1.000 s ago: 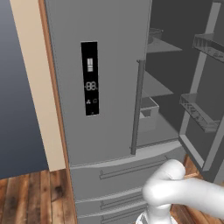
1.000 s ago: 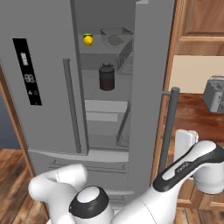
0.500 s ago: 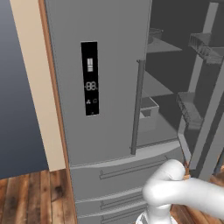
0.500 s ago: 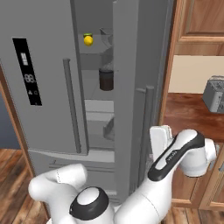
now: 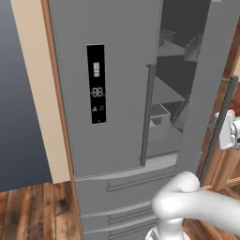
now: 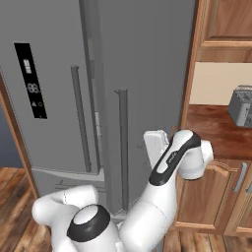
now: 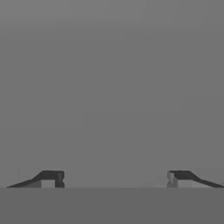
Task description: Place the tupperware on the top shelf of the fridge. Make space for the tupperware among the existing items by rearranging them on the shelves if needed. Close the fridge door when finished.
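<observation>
Grey steel takes up most of the left base view: the fridge (image 5: 112, 93) stands with its left door shut, the black display panel (image 5: 96, 84) on that door, and a vertical bar handle (image 5: 146, 115) along the door's right edge. The right door (image 5: 206, 89) is swung most of the way in, leaving a narrow gap. Through the gap I see the top shelf (image 5: 171, 49), with shapes on it too dim to name, a lower shelf (image 5: 166, 93), and a grey drawer bin (image 5: 158, 123) under that. My hand sits at the picture's right edge just right of the right door's handle (image 5: 220, 131).

In the right base view the gap is a thin dark slit between the two doors (image 6: 98, 123), so the shelves are hidden from this side. My white arm bends up from the lower left, and the hand is pressed towards the face of the right door (image 6: 147, 64). A silver toaster (image 6: 241, 106) stands on the wooden counter (image 6: 211, 123) near its back edge, to the right of the fridge.

In the hand view my pincer (image 7: 113, 179) is released, the two fingertips (image 7: 51, 178) spread wide apart with nothing between them, facing a flat grey door surface close ahead. The tupperware I cannot make out anywhere.
</observation>
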{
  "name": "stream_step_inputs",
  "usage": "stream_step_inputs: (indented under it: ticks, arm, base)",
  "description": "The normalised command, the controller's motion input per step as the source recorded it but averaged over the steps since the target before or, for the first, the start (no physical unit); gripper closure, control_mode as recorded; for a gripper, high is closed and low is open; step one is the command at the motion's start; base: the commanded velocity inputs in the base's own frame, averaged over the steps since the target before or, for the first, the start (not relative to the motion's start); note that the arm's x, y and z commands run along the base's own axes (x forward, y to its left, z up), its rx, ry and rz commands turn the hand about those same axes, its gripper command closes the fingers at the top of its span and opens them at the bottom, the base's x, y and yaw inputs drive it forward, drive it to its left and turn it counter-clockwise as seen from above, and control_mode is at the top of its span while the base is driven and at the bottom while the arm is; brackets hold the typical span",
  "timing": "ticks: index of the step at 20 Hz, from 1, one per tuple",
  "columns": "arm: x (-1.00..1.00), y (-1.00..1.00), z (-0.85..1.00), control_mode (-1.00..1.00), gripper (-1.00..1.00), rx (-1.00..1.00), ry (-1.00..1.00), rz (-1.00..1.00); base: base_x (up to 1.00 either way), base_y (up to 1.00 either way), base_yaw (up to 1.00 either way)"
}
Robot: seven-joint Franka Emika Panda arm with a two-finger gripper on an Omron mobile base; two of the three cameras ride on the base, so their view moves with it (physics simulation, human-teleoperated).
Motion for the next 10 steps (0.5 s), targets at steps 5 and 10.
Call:
stream_step_inputs:
  ticks: [5,10]
  arm:
    - [0.58,0.72,0.17,-1.0,-1.0,-0.12,-0.33,-0.36]
    - [0.63,0.82,0.1,-1.0,-1.0,-0.19,-0.15,-0.55]
  base:
    - [0.0,0.0,0.0]
    - [0.0,0.0,0.0]
